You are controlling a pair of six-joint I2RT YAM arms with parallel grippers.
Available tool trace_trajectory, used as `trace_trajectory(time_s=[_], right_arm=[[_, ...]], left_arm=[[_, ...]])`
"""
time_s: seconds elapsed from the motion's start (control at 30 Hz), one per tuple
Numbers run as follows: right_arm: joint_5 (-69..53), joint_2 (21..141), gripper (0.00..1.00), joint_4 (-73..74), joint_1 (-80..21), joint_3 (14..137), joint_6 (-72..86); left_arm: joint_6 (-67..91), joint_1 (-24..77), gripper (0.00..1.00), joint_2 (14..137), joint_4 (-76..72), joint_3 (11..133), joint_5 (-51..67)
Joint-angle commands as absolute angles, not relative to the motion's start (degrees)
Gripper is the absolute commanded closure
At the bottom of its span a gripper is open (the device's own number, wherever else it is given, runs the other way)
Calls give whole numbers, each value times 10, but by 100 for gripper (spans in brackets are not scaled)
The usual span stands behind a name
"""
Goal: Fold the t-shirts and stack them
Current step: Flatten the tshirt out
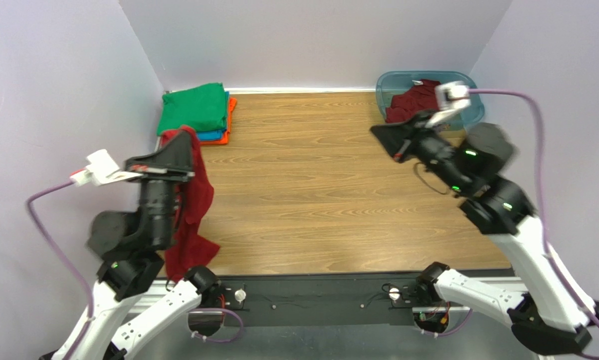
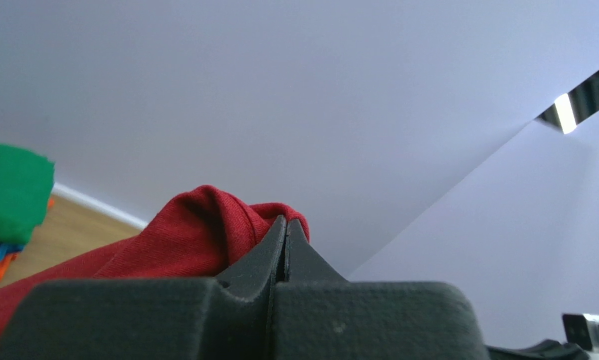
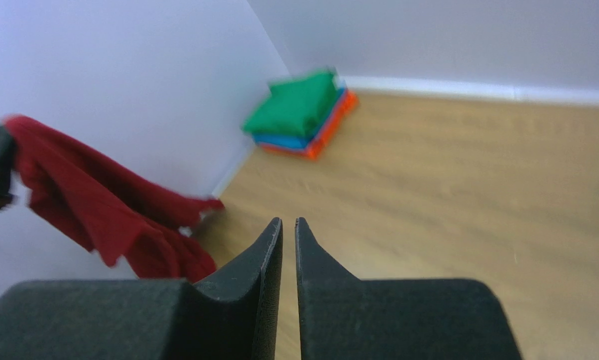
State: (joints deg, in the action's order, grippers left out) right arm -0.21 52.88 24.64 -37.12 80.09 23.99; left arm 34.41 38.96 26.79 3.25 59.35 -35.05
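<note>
My left gripper (image 1: 187, 142) (image 2: 286, 225) is shut on a dark red t-shirt (image 1: 197, 202) (image 2: 197, 240) and holds it up at the left of the table, the cloth hanging down to the wood. The hanging shirt also shows in the right wrist view (image 3: 92, 202). My right gripper (image 1: 376, 132) (image 3: 288, 223) hovers over the right of the table with its jaws almost together and nothing between them. A folded stack lies at the back left: green t-shirt (image 1: 193, 109) (image 3: 299, 105) (image 2: 9, 191) on top, blue (image 1: 216, 136) under it, orange (image 1: 230, 112) at the bottom. A second dark red t-shirt (image 1: 414, 99) lies crumpled in the tub.
A translucent teal plastic tub (image 1: 389, 82) stands at the back right, just behind my right gripper. Purple-grey walls close in the wooden table (image 1: 310, 187) on the left, back and right. A black rail (image 1: 317, 289) runs along the near edge.
</note>
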Motion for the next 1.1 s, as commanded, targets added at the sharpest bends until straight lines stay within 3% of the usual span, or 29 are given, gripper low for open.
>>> trace_trajectory(time_s=[0.0, 0.2, 0.23, 0.3, 0.33, 0.5, 0.53, 0.8, 1.07], right_arm=[[11, 586, 80, 272, -372, 699, 270], [-120, 679, 67, 154, -371, 574, 276], [-157, 692, 56, 142, -372, 562, 277], [-162, 729, 43, 124, -373, 539, 279], [-151, 737, 26, 120, -372, 534, 283], [-72, 727, 8, 115, -372, 517, 298], [-56, 719, 0, 115, -372, 512, 303], [44, 600, 0, 134, -372, 452, 338], [179, 482, 0, 194, -370, 435, 358]], left_arm=[[388, 387, 100, 305, 45, 522, -364], [425, 387, 100, 353, 66, 493, -411], [425, 388, 100, 358, 63, 491, -416], [419, 387, 100, 371, 50, 486, -417], [414, 387, 100, 378, 42, 483, -411], [394, 386, 100, 481, -46, 463, -310], [389, 387, 100, 503, -61, 464, -292], [341, 402, 100, 781, -190, 567, -104], [323, 497, 100, 1043, -198, 794, 46]])
